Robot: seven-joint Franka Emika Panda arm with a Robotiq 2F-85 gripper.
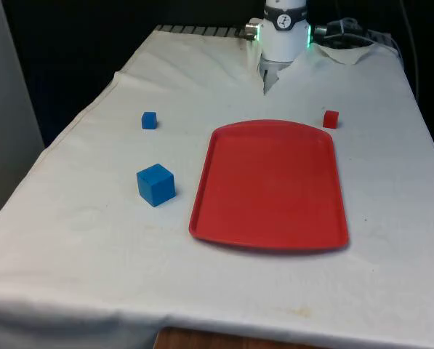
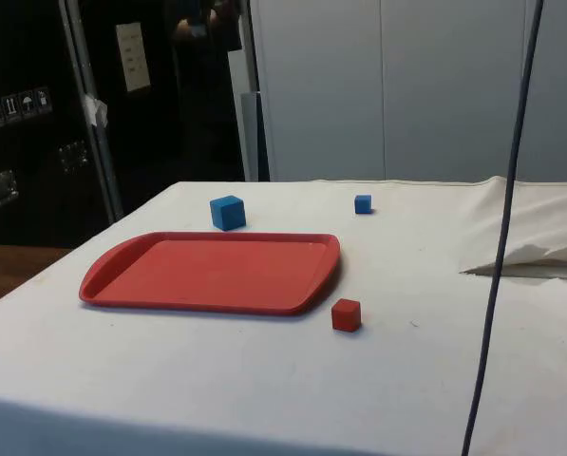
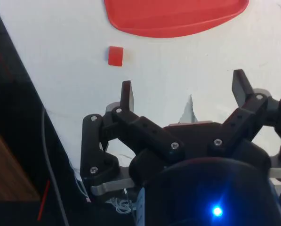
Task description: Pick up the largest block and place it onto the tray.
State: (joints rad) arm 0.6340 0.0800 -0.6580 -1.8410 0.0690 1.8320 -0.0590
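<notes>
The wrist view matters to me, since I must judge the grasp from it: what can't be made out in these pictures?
- Wrist view: the tray is cut off by the picture's edge.
- Wrist view: cloth behind the open gripper is hidden by its own body.
- Front view: the arm above its base is cut off by the edge.
- Side view: the far faces of the large blue block are turned away.

From across the table, the white arm [image 1: 284,29] is cut off at the top edge, just its base showing. In the wrist view the red tray [image 3: 175,16] runs off the upper edge, leaving a curved end visible, and the gripper [image 3: 184,92] body hides the cloth beneath it.
</notes>
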